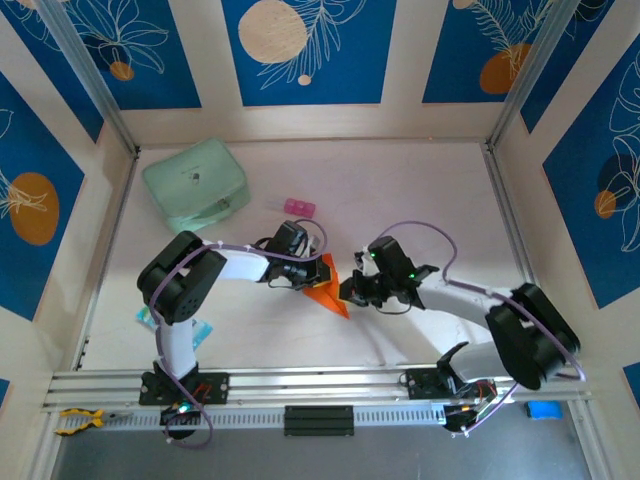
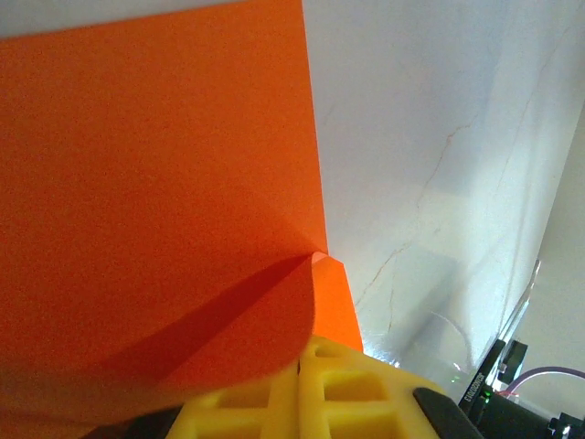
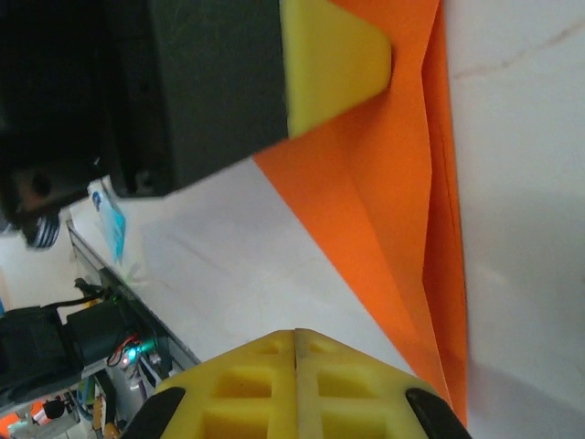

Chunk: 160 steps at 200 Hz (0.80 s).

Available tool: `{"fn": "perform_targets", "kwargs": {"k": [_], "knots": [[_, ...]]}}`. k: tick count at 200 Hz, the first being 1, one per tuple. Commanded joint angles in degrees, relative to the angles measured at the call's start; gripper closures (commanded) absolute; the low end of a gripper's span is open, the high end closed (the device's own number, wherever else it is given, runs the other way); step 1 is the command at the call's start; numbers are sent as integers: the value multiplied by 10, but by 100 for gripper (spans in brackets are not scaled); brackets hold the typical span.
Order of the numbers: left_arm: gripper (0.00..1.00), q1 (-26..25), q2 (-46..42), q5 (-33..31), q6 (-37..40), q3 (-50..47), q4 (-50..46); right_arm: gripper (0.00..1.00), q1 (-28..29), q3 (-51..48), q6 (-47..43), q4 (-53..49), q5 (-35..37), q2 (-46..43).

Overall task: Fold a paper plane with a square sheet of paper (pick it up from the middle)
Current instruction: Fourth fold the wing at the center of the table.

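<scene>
The bright orange sheet of paper (image 1: 330,293) lies mid-table, folded into a pointed, layered wedge like a paper plane. My left gripper (image 1: 312,272) is at its upper left edge. In the left wrist view a curled flap of the paper (image 2: 155,183) rises out of the seam of the left gripper (image 2: 306,366), whose yellow fingers are shut on it. My right gripper (image 1: 350,290) sits at the paper's right side. In the right wrist view it (image 3: 295,334) is shut with nothing between its fingers, just beside the paper's (image 3: 402,183) long edge. The left gripper's fingertip (image 3: 334,64) touches the paper there.
A mint-green case (image 1: 195,185) stands at the back left with a small pink block (image 1: 299,208) to its right. A blue packet (image 1: 145,318) lies by the left arm's base. The white table (image 1: 420,200) is walled on three sides.
</scene>
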Motion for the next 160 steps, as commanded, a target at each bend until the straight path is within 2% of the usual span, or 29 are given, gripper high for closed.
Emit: {"fn": "perform_targets", "kwargs": {"k": [1, 60, 160], "knots": [[91, 9, 3, -26, 1, -17, -26, 94, 12, 26, -11, -3, -1, 47], [92, 10, 3, -24, 3, -17, -24, 94, 17, 44, -9, 6, 18, 106], [91, 10, -17, -23, 13, -13, -23, 95, 2, -103, 54, 134, -3, 106]]}}
